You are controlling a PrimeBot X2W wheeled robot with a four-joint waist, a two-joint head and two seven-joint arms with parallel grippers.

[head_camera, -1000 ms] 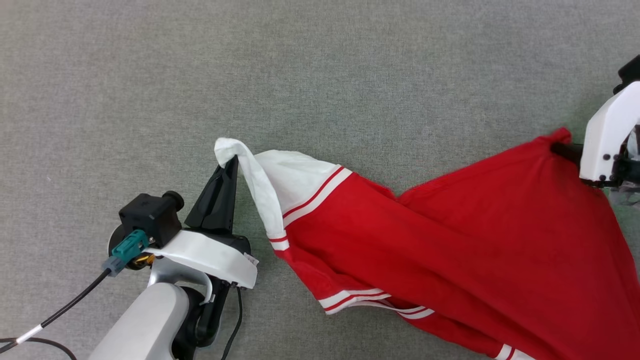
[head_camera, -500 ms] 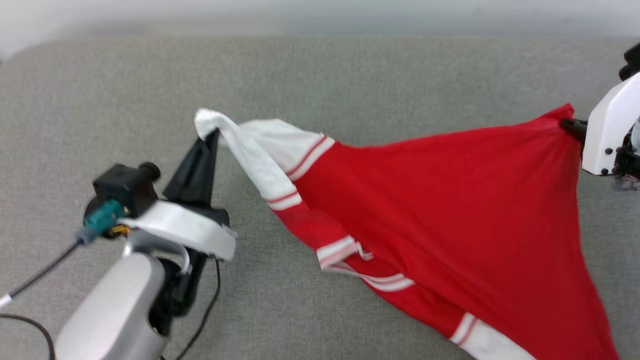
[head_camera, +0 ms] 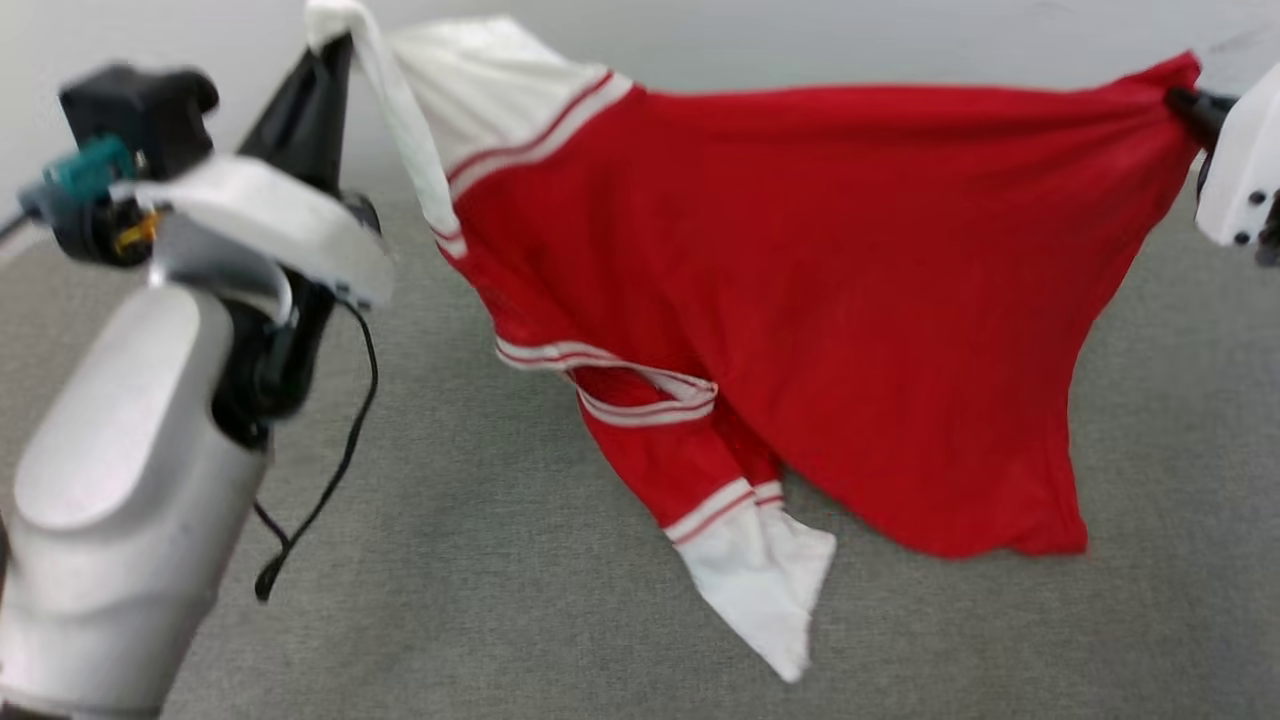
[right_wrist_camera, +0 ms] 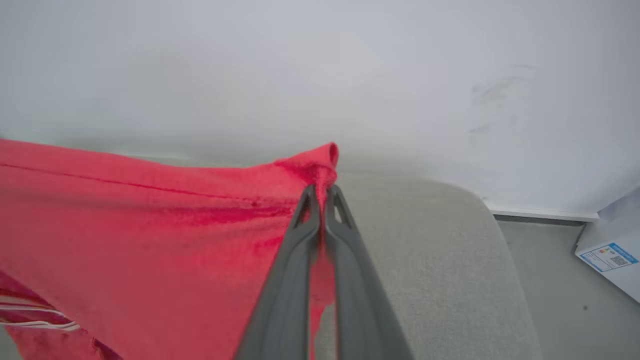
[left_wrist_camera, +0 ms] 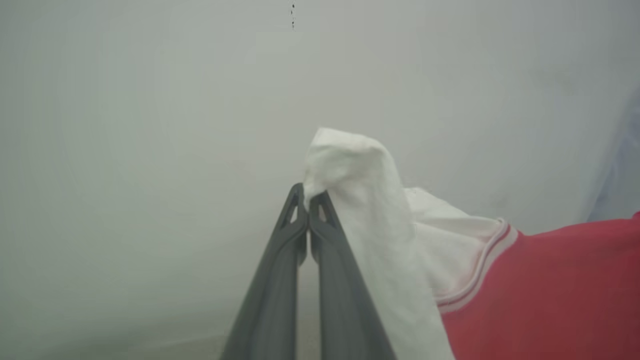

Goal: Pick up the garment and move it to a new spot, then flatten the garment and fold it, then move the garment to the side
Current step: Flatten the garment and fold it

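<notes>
Above the tabletop [head_camera: 480, 580]: the garment [head_camera: 820, 260] hangs in the air, its red body spread wide across the head view, a little blurred.
Left side: the left claw [head_camera: 335, 45] is clamped shut on the end of one white sleeve, high at the upper left. In the left wrist view both fingers press together with white cloth bunched over their tips.
Right side: the right claw [head_camera: 1180, 100] is pinched shut on a red corner of the garment at the upper right. In the right wrist view a small red peak of cloth pokes out past the tips.
Top edge: pulled into a nearly straight line between the two grips.
Striped trim: a red-and-white loop [head_camera: 650, 395] droops near the middle of the cloth.
Second sleeve: the other white sleeve [head_camera: 765, 590] dangles lowest, pointing down at the tabletop. Whether it touches, I cannot tell.
Red hem: sags at the lower right, close over the grey surface.
Left forearm: a pale forearm [head_camera: 110, 500] rises at the lower left, with a black cable [head_camera: 330, 470] looping beside it.
Behind: a plain pale wall [head_camera: 800, 40].
Right wrist view, far right: a white box [right_wrist_camera: 612, 260] with a blue label sits on the floor [right_wrist_camera: 540, 280], past the tabletop's rounded corner.
</notes>
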